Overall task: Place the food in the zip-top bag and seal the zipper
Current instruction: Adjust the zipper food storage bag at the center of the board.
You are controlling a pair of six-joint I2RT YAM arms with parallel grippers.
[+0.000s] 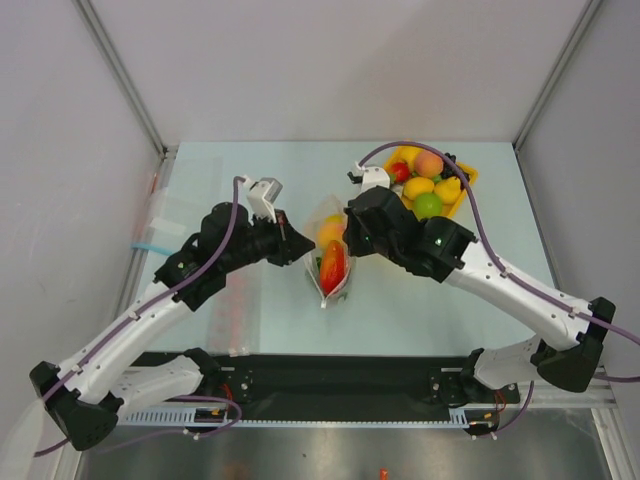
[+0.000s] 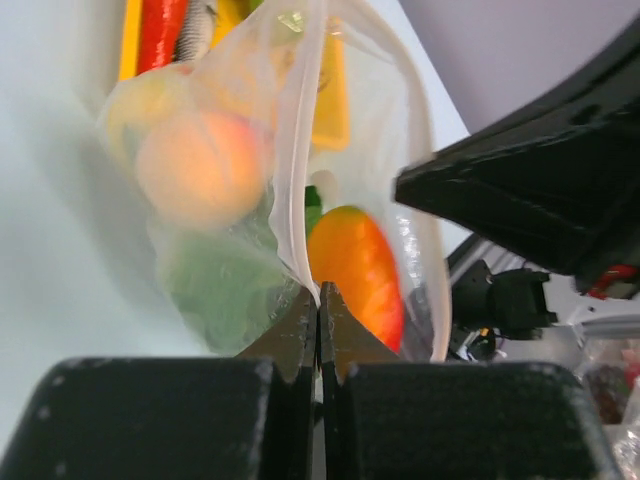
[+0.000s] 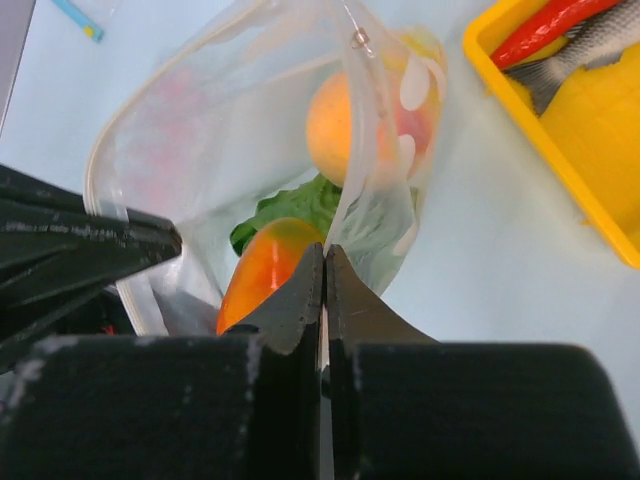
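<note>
Right hand (image 3: 323,250) on zip-top bag (image 3: 380,200) rim

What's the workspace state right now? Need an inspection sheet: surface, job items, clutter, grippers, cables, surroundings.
Surface: pale table, flat.
Job's things: zip-top bag held open, zipper unsealed; mango, peach and lettuce inside; loose food in yellow tray.
Clutter: clear bag with red bits, blue-strip bag, both at the left.
Grippers: left gripper and right gripper each pinch the bag's mouth edge.
Cables: purple cables along both arms, no snag seen.
Surroundings: white walls; black base rail.
</note>
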